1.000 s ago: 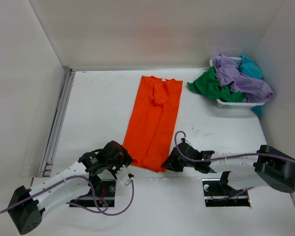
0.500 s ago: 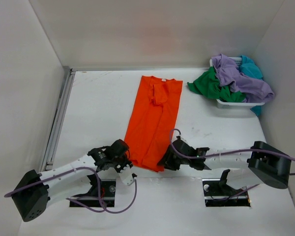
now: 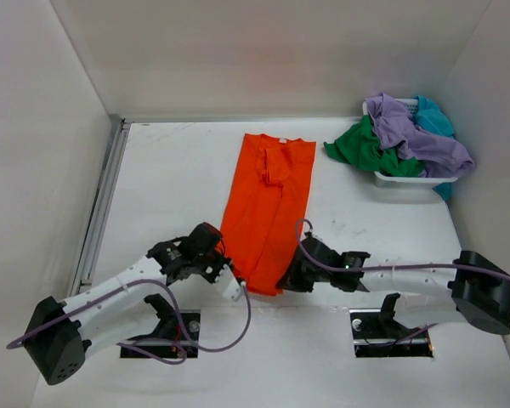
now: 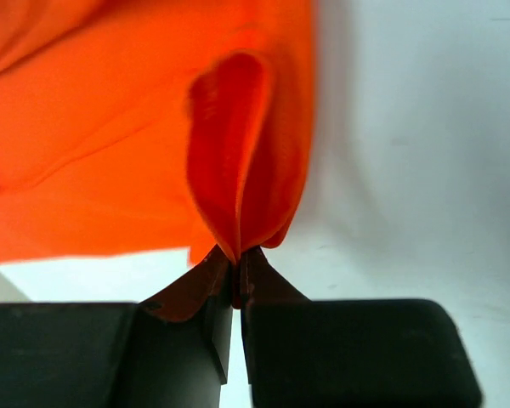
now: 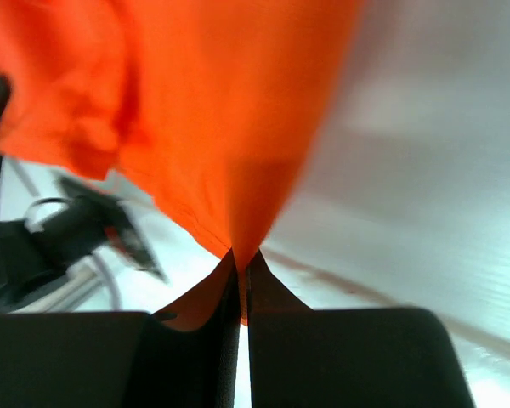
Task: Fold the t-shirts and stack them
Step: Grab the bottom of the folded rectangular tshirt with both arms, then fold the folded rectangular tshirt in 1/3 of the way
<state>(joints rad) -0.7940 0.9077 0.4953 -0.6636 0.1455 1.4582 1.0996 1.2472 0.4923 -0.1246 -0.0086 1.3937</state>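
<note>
Reaching forward from its base at the near left, the left arm lies low over the bench. It is bent at the elbow, and its wrist is turned toward the near left corner of the orange t-shirt. The right arm stretches from the near right, almost flat along the near edge, and its wrist points left to the near right corner of the same shirt. The shirt's near hem is between the two wrists.

In the left wrist view the left fingers are pressed together with only a thin slit between them. A small fold of orange cloth is pinched at their tips, and above the tips it stands up in a narrow loop. In the right wrist view the right fingers are closed in the same way on a point of the orange hem, and the cloth spreads out wide beyond the tips.

The orange t-shirt lies in the middle of the bench as a long narrow strip, with the collar at the far end and the hem toward the arms. The lavender t-shirt, the green t-shirt and the teal t-shirt are heaped in the white basket at the far right corner. The green one hangs over the left rim onto the bench, and the lavender one is on top.
</note>
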